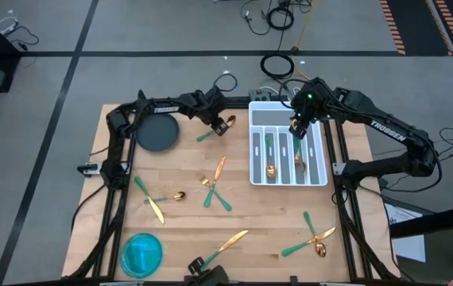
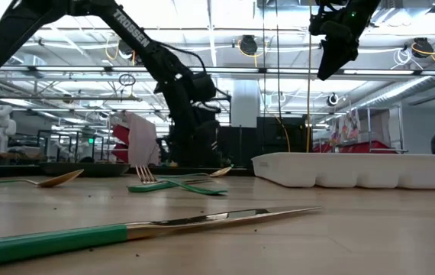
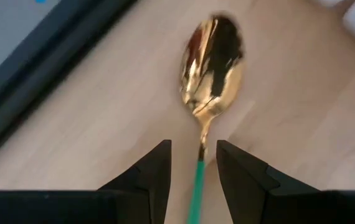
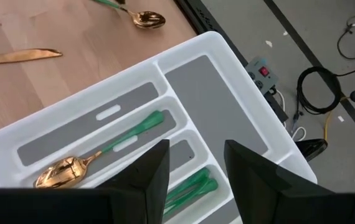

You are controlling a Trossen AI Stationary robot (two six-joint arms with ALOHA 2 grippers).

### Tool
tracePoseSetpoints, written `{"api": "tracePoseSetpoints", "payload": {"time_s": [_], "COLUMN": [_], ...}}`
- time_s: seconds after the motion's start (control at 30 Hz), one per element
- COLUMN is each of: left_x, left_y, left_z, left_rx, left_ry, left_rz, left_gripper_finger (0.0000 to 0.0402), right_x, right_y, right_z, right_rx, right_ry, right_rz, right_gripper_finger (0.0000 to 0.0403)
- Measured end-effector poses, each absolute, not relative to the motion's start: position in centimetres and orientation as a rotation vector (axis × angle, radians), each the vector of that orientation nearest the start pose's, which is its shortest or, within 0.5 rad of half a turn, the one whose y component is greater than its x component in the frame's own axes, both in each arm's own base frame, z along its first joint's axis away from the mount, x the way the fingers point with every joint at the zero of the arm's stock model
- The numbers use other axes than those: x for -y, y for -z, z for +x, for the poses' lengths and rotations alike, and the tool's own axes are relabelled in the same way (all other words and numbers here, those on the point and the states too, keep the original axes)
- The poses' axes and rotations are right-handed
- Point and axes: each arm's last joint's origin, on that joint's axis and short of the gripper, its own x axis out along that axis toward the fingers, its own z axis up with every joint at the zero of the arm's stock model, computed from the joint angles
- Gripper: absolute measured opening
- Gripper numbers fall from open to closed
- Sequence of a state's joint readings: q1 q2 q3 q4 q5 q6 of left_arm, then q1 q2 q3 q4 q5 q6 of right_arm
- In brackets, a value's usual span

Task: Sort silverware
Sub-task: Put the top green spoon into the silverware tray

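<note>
Spoon (image 3: 212, 68) right under the left tool (image 3: 193, 165), fingers spread either side of its green handle, nothing gripped yet. It lies on the table (image 1: 250, 214) at the back, beside the white tray (image 1: 258, 176). I'd drop straight, pinch mid-handle. Right tool (image 4: 196, 168) hangs empty and parted over the tray; other silverware (image 1: 214, 191) scattered.

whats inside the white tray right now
In the white tray, one compartment holds a gold spoon with a green handle. Another holds more green-handled silverware, partly hidden by the right end effector above it. The wide end compartment looks empty.
</note>
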State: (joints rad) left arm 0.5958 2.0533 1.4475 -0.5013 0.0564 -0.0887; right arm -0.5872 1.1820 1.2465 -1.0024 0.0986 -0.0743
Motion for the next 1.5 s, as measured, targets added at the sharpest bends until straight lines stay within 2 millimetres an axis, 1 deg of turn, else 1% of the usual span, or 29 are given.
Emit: {"api": "tracePoseSetpoints", "payload": {"time_s": [0.13,0.2,0.27,0.33,0.37,0.47,0.5,0.63,0.77,0.87,0.97,1.07,1.13,1.2,1.3,1.43,1.5], "left_x": [-23.0,-22.9,-22.6,-22.5,-22.4,-22.4,-22.3,-22.3,-21.7,-21.1,-20.3,-18.9,-17.9,-16.9,-15.5,-13.2,-12.3], "left_y": [-13.9,-13.5,-13.5,-13.5,-13.5,-13.4,-13.4,-13.4,-14.2,-15.3,-16.9,-18.5,-19.9,-21.5,-23.8,-27.3,-28.6], "left_z": [35.3,35.5,35.7,35.7,35.7,35.5,35.5,35.5,35.3,35.0,34.8,34.9,35.2,35.7,36.9,38.8,39.5], "left_rx": [-1.122,-1.133,-1.152,-1.161,-1.165,-1.185,-1.188,-1.191,-1.204,-1.216,-1.225,-1.220,-1.195,-1.158,-1.110,-1.010,-0.950], "left_ry": [-0.521,-0.519,-0.518,-0.511,-0.509,-0.501,-0.496,-0.486,-0.465,-0.437,-0.393,-0.332,-0.277,-0.217,-0.101,0.078,0.158], "left_rz": [-0.458,-0.457,-0.425,-0.415,-0.417,-0.416,-0.413,-0.411,-0.410,-0.407,-0.352,-0.259,-0.179,-0.079,0.122,0.408,0.544], "left_gripper_finger": [0.0135,0.0134,0.0130,0.0111,0.0095,0.0027,0.0018,0.0011,0.0010,0.0010,0.0010,0.0010,0.0010,0.0010,0.0010,0.0010,0.0010], "right_x": [12.3,12.2,12.2,12.2,12.2,12.2,12.2,12.2,12.5,12.8,12.9,12.9,12.8,12.7,12.4,11.9,11.7], "right_y": [-34.5,-34.5,-34.4,-34.4,-34.4,-34.4,-34.4,-34.4,-34.4,-34.6,-35.0,-35.7,-36.2,-36.6,-37.2,-37.8,-38.0], "right_z": [17.9,17.9,17.8,17.8,17.8,17.8,17.8,17.8,17.6,17.0,16.2,15.0,14.2,13.4,12.3,11.2,10.9], "right_rx": [-0.957,-0.967,-0.975,-0.979,-0.979,-0.981,-0.981,-0.981,-0.984,-0.981,-0.966,-0.941,-0.922,-0.901,-0.870,-0.837,-0.824], "right_ry": [0.596,0.590,0.587,0.587,0.588,0.589,0.590,0.591,0.603,0.620,0.640,0.662,0.683,0.707,0.737,0.766,0.775], "right_rz": [0.165,0.157,0.156,0.157,0.156,0.155,0.155,0.155,0.151,0.142,0.127,0.104,0.092,0.083,0.071,0.067,0.066], "right_gripper_finger": [0.0146,0.0146,0.0146,0.0146,0.0146,0.0146,0.0146,0.0146,0.0146,0.0146,0.0146,0.0146,0.0146,0.0146,0.0146,0.0146,0.0146]}}
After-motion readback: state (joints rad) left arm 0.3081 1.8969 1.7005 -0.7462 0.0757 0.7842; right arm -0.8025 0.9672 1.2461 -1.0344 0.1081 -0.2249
